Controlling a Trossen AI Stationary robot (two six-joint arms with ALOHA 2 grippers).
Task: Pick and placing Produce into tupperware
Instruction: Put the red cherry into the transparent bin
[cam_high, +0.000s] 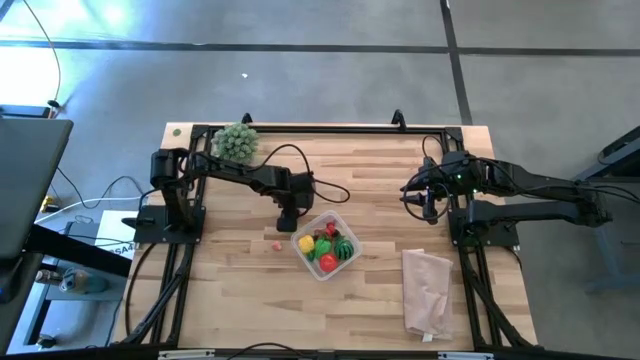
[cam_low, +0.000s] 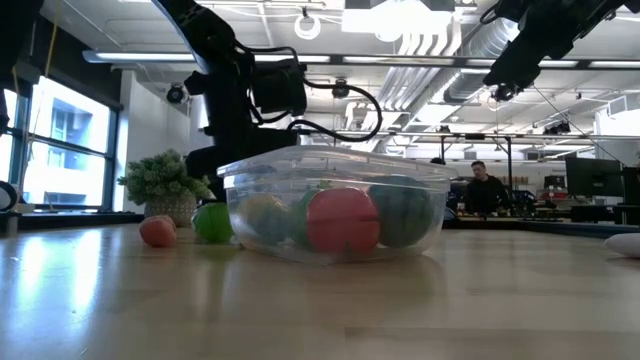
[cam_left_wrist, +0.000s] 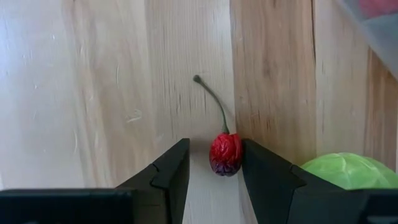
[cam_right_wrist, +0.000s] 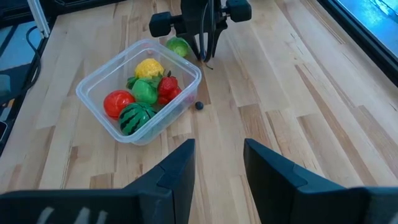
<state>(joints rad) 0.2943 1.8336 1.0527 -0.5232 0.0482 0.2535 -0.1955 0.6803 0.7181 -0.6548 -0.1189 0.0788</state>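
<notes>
While its fingers straddle a cherry (cam_left_wrist: 225, 154) unpinched, the left end effector (cam_left_wrist: 214, 180) hangs beside the tupperware (cam_high: 345, 226).

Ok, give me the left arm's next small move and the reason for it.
Probably close the left gripper. Its open fingers already sit on either side of the small red cherry, which lies on the table outside the tupperware. Then lift it. The right gripper waits open at the table's far right.

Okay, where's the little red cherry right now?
In the left wrist view the cherry lies on the table between the left gripper's open fingers, beside a green ball, near the container.
</notes>
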